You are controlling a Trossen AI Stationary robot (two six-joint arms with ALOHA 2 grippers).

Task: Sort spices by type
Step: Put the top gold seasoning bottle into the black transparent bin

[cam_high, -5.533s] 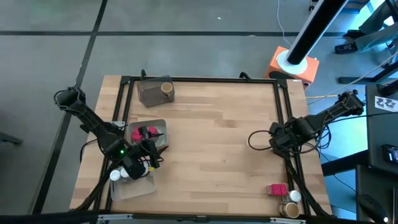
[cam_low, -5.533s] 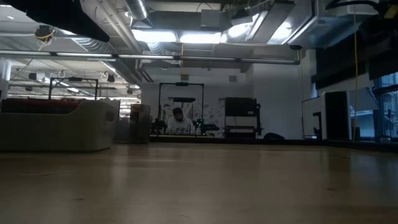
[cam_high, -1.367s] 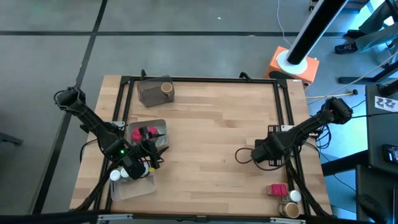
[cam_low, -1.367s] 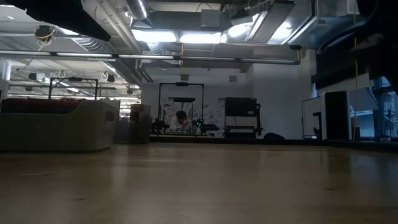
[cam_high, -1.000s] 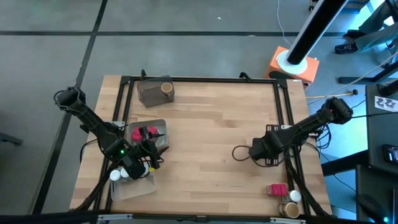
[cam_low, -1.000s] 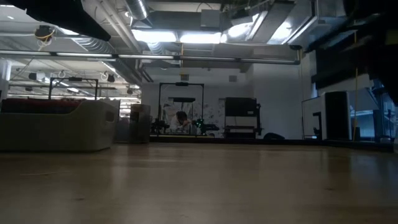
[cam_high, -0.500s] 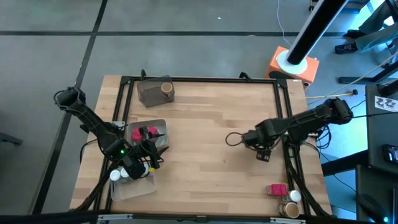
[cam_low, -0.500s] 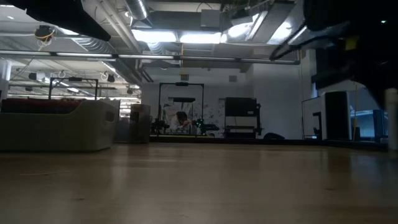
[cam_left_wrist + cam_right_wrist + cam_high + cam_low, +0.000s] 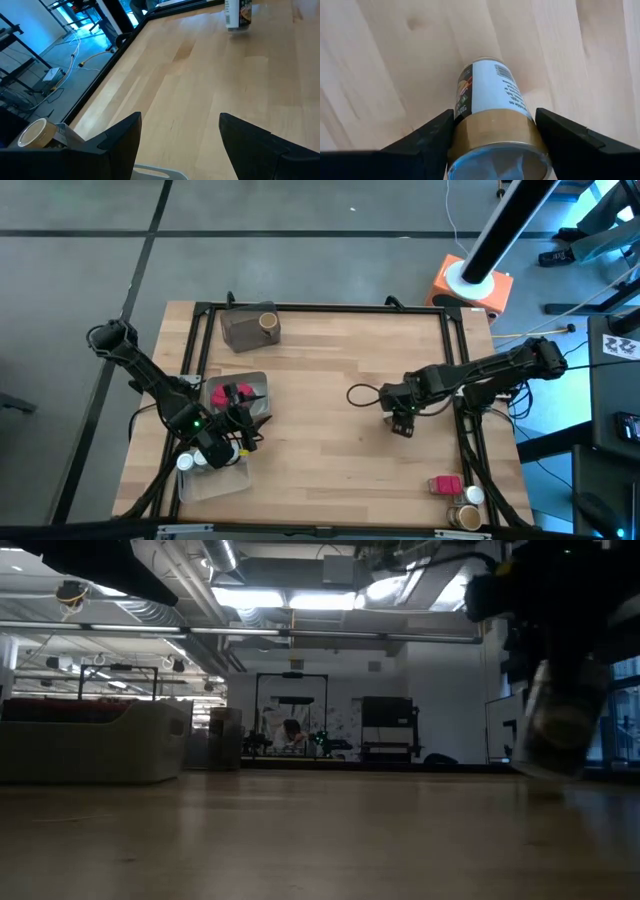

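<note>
The right gripper hangs over the table, a little toward three o'clock from its middle, its fingers clamped on a tan-banded jar (label facing up). The left gripper rests at eight o'clock by a clear tray, fingers spread and empty. Three more spices sit at five o'clock.

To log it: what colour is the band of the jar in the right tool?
Tan, on the jar; right wrist view.
</note>
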